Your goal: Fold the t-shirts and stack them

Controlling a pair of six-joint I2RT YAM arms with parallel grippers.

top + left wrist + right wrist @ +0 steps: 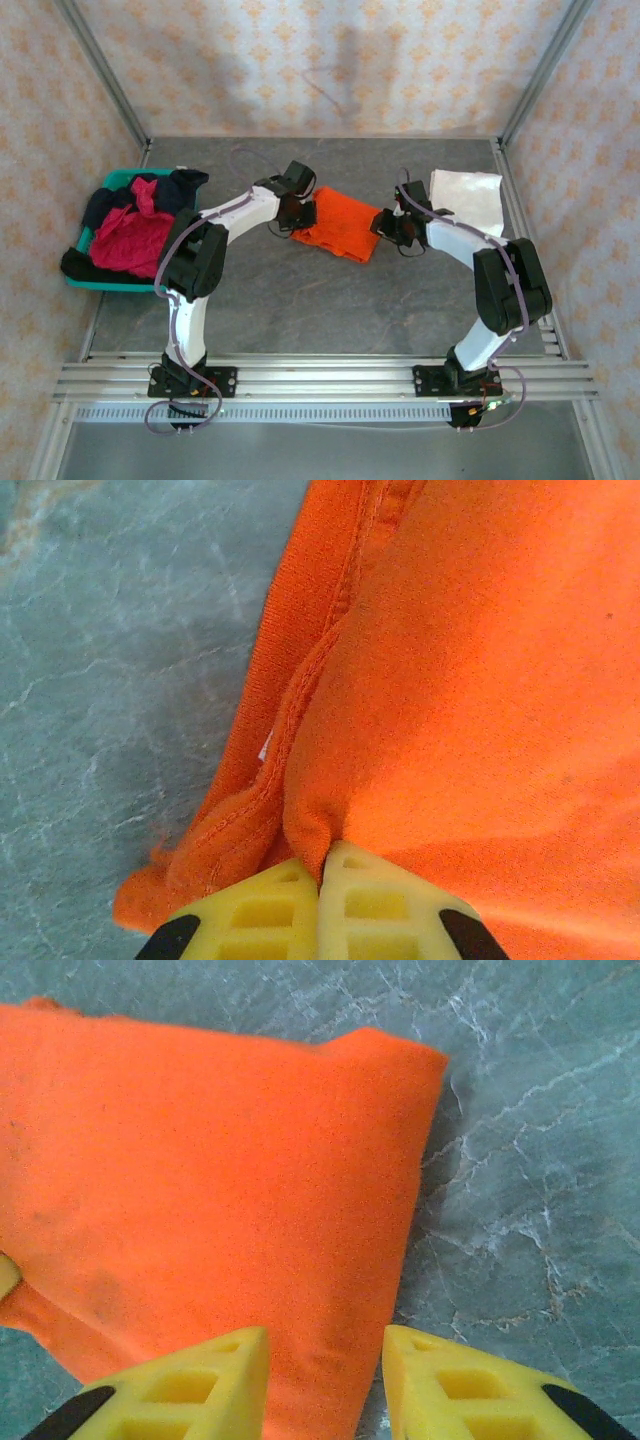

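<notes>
Orange t-shirt [340, 228]: one
White t-shirt [468, 195]: one
Crimson-pink t-shirt [135, 238]: one
Dark navy cloth [108, 203]: one heap, shirts within uncountable
Teal basket [118, 178]: one
Hands: two, left hand [322, 885] and right hand [325, 1380]

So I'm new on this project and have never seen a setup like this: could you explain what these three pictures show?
These are two robot arms bolted to the near edge of a table. The wide picture looks down from above and behind them; each close-up comes from a camera on one wrist. An orange t-shirt lies between the arms, a white t-shirt lies at the far right, and a teal basket at the left holds crimson-pink and dark shirts. The left pincer is shut, pinching a fold of the orange t-shirt. The right pincer stands open over its opposite edge.
</notes>
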